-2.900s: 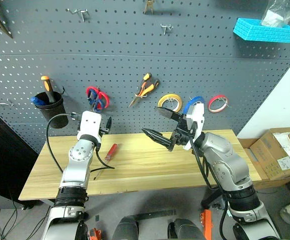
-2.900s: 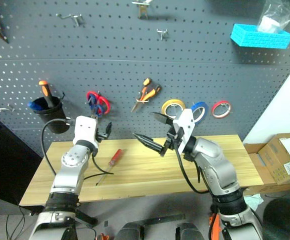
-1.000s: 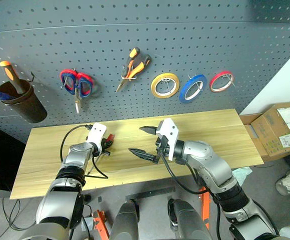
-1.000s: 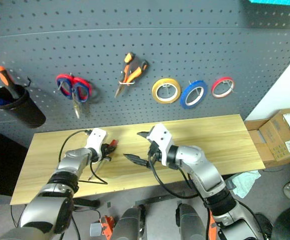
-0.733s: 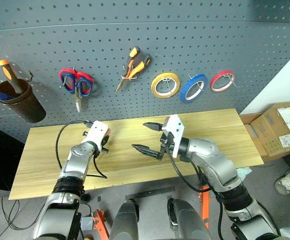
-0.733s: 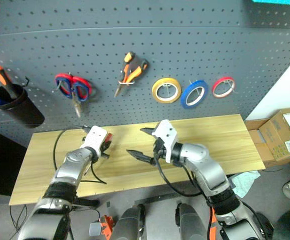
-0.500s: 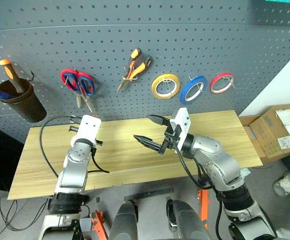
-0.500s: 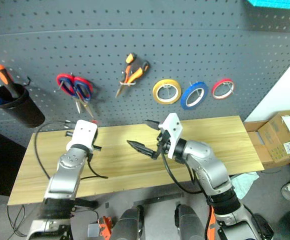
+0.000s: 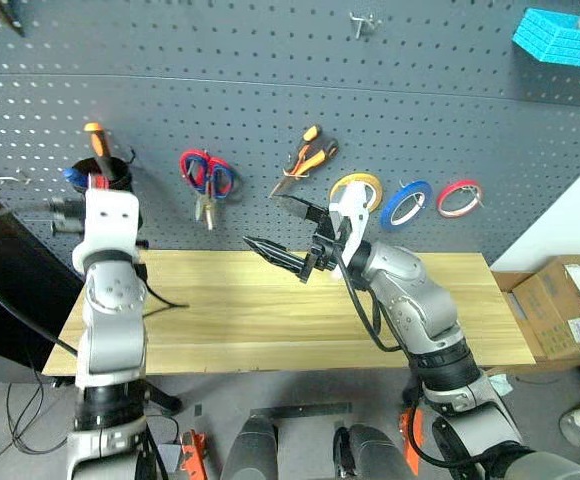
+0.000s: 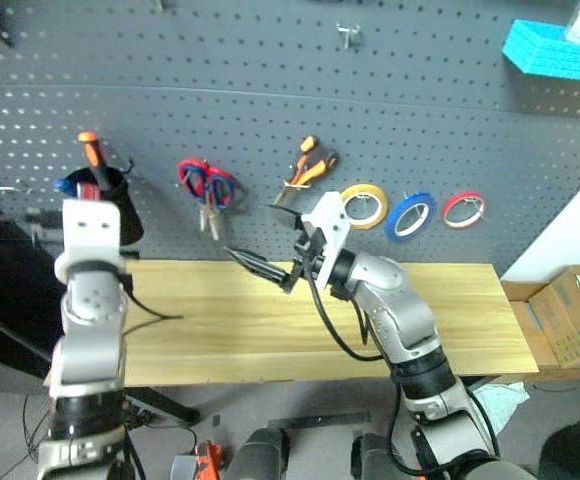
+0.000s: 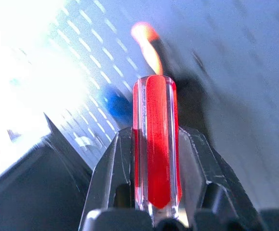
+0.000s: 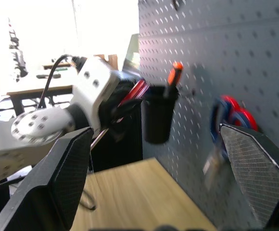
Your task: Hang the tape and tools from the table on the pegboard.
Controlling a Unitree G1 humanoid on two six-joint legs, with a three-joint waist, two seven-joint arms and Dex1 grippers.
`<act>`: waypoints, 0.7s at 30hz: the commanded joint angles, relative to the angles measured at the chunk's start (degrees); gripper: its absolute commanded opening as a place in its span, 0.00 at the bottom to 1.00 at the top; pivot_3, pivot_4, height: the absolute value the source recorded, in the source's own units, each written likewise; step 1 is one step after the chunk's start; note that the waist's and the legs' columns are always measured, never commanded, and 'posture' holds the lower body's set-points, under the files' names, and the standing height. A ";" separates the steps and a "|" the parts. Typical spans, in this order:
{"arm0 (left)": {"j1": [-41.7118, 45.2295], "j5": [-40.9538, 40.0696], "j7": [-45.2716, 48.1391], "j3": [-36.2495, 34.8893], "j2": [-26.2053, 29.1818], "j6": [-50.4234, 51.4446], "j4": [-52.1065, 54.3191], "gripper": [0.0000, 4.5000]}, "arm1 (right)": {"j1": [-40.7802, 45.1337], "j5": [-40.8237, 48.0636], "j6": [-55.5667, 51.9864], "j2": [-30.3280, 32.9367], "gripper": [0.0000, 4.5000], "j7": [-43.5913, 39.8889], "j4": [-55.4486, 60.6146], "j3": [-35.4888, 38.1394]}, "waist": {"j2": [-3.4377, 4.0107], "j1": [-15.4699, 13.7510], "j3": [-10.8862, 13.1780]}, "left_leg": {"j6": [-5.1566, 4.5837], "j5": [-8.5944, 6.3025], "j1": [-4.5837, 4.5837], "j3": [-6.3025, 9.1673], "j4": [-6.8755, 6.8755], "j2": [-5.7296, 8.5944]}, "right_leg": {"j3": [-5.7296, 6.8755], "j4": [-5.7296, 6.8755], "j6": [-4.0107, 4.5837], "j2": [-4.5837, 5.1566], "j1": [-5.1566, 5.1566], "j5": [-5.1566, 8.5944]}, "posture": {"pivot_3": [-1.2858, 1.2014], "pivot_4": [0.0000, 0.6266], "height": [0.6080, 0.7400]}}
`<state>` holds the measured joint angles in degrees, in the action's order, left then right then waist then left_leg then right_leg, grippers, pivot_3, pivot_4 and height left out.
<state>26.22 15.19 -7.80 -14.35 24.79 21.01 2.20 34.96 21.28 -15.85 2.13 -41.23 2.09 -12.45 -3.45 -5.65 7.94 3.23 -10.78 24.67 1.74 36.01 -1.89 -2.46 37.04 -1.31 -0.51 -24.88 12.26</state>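
Left hand [image 11: 155, 211] clenched on the red-handled screwdriver [image 11: 155, 144], handle clamped between both black fingers [image 11: 111, 178] and standing up past the fingertips. Raised above the bench's left end, in front of the black cup [image 9: 120, 190] on the pegboard [image 9: 270, 120]. Orange-handled tool [image 9: 95, 160] standing in that cup, something blue beside it at the cup's rim.

Right hand [image 9: 282, 233] released, jaws spread wide, nothing between them. Held up over the back edge of the bench [image 9: 270, 320] near its middle, fingers pointing toward the robot's left, just below the pliers. From the right wrist view: wide gap between the two fingers [image 12: 67, 163], left arm and black cup seen through it.

On the pegboard, from the robot's left to right: black cup, red-handled scissors [image 9: 206, 178], orange-and-black pliers [image 9: 305, 165], yellow roll [image 9: 362, 186], blue tape [image 9: 408, 203], red roll [image 9: 460, 197]. All hung on hooks above the bench's back edge; blue tape hanging between yellow and red rolls, toward the right half of the bench. Light blue basket [image 9: 565, 40] high on the board, upper right. Bare hook [image 9: 365, 20] near the board's top.

Cardboard box [image 9: 565, 310] on the floor beyond the bench's right end
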 commanded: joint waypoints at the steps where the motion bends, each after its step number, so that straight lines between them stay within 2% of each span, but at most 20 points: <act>1: 8.12 -2.41 1.70 0.13 2.31 -5.59 -5.80 0.19 | 2.30 -0.69 4.44 -0.50 1.00 0.13 -0.40 1.67 | -0.04 -0.40 -0.47 | 0.00 0.03 0.00 -0.03 0.00 0.00 | -0.01 -0.06 -0.02 0.00 0.02 -0.08 | 0.62 0.01 1.00; 13: 32.98 -6.50 4.58 2.19 6.81 -20.35 -37.15 0.19 | 3.55 -2.22 8.28 -0.92 1.00 1.84 -2.99 2.56 | -0.15 -0.75 -1.20 | 0.00 0.07 -0.38 -0.15 -0.03 -0.05 | -0.03 -0.04 0.27 -0.04 0.41 -0.26 | 0.61 0.00 1.00; 21: 38.71 -7.30 5.00 3.08 8.26 -27.01 -49.70 0.19 | 3.33 -2.27 8.07 -0.39 1.00 2.59 -2.69 2.98 | -0.15 -0.38 -1.23 | 0.00 0.07 -0.38 -0.18 -0.02 -0.06 | -0.05 0.01 0.28 -0.05 0.42 -0.27 | 0.60 0.00 1.00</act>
<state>62.79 8.34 -2.94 -11.51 31.93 -3.92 -47.20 37.35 19.02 -9.03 1.61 -38.95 -2.23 -10.68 -3.60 -6.03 6.71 3.22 -10.71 24.28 1.56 35.99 -1.95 -2.51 37.07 -1.03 -0.56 -24.45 11.99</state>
